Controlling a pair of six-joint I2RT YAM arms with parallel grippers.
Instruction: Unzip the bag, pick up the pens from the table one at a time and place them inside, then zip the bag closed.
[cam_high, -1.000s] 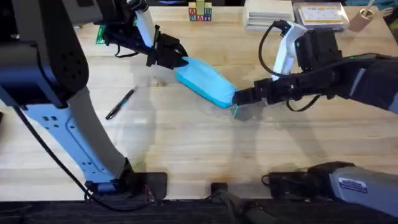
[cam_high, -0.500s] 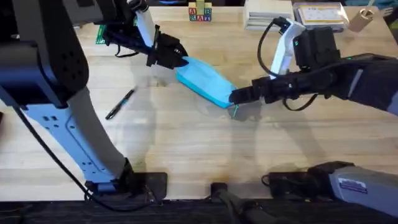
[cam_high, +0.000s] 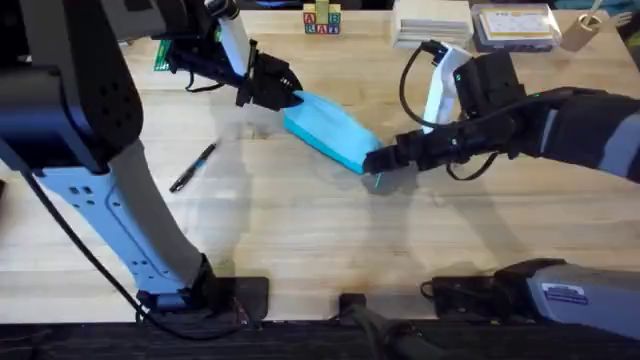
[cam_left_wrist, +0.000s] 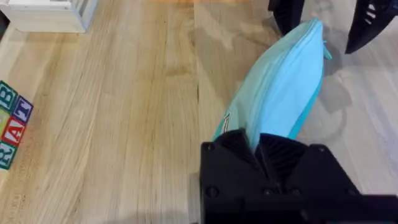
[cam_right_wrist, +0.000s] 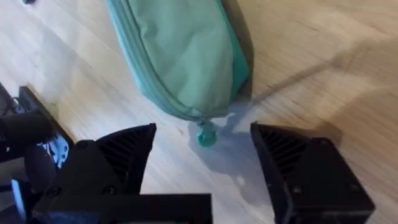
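Left claw (cam_high: 283, 95) clamped on bag (cam_high: 330, 130) end, right claw (cam_right_wrist: 202, 146) spread wide around pull cord (cam_right_wrist: 205, 134)

This looks like a robotics lab or test bench, not a home. Two arms are bolted at the edge of a butcher-block table (cam_high: 300, 230), with cables (cam_high: 415, 75) looping over them. Along the far edge sit staged props: alphabet blocks (cam_high: 322, 20), stacked boxes (cam_high: 432, 22), and what may be a tray (cam_high: 515, 25).
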